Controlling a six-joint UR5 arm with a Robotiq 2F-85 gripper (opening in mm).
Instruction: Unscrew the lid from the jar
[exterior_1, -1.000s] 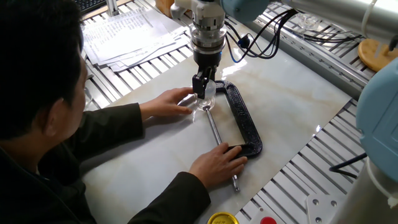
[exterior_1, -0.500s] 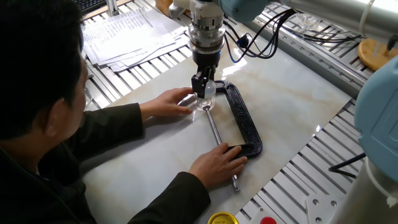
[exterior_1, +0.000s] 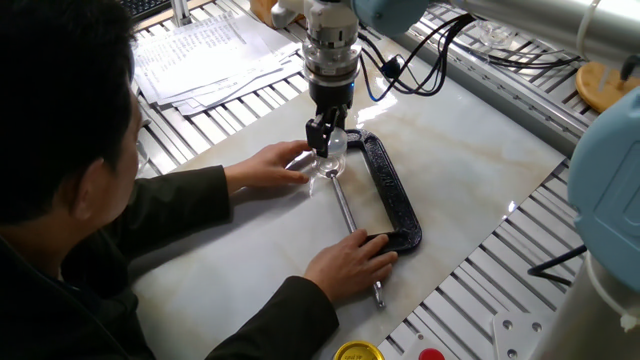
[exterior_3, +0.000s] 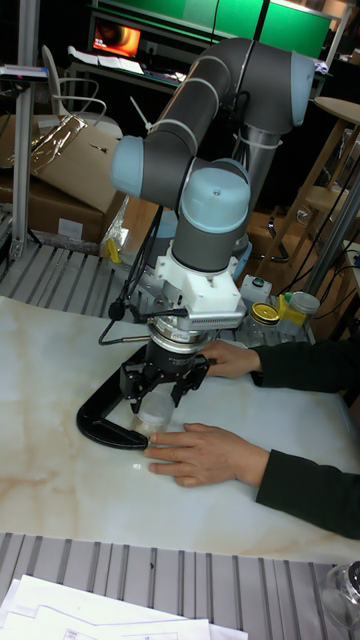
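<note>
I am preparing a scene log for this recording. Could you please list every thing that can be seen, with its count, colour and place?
jar: 1, clear, inside the clamp frame, under the gripper
lid: 1, clear-whitish, on top of the jar, between the fingers
C-clamp: 1, black frame with a metal screw, lying on the table
table: 1, pale marble top
papers: a stack, white, far left by the table edge
yellow lid: 1, bottom edge of the fixed view
red cap: 1, beside the yellow lid
person's hands: 2, one beside the jar, one on the clamp's end
robot arm: 1, grey and blue
gripper: 1, black, around the lid; contact not clear
</note>
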